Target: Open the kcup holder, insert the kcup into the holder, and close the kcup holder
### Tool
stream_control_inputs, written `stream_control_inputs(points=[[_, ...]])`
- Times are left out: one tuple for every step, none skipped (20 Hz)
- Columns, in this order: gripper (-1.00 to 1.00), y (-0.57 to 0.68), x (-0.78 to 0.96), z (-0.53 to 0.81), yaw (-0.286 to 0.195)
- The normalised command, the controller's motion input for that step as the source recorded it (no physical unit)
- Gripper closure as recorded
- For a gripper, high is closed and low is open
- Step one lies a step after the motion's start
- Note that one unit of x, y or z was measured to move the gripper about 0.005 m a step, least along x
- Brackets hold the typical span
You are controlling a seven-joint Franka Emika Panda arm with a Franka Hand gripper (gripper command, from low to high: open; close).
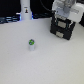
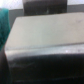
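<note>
White bottle-shaped object (image 1: 25, 12) stands at table's (image 1: 45, 65) far edge, well apart from gripper, off toward exterior view's left. Kcup (image 1: 32, 44), green top, sits on open table, below and well left of gripper. Gripper (image 1: 64, 15) hangs over black kcup holder (image 1: 63, 27) (image 2: 42, 42), just above its top. Jaw spread: cannot tell, blurred.
</note>
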Motion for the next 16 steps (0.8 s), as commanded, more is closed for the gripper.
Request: stream_control_inputs(points=[[1.0,0.03,0.01,-0.01,-0.002],[1.0,0.09,0.03,0.0,-0.006],[1.0,0.0,-0.09,0.0,-0.001],[1.0,0.0,-0.32,0.0,-0.05],[1.0,0.0,-0.14,0.0,-0.048],[1.0,0.0,-0.06,0.0,-0.006],[1.0,0.0,0.0,0.0,0.0],[1.0,0.05,0.07,-0.03,-0.01],[1.0,0.02,0.1,-0.02,-0.018],[1.0,-0.03,0.34,0.03,-0.03],[1.0,-0.05,0.53,0.04,-0.035],[1.0,-0.04,0.68,0.13,-0.029],[1.0,-0.06,0.78,0.23,-0.033],[1.0,-0.09,0.8,0.28,-0.037],[1.0,-0.09,0.81,0.29,-0.039],[1.0,-0.09,0.81,0.29,-0.039]])
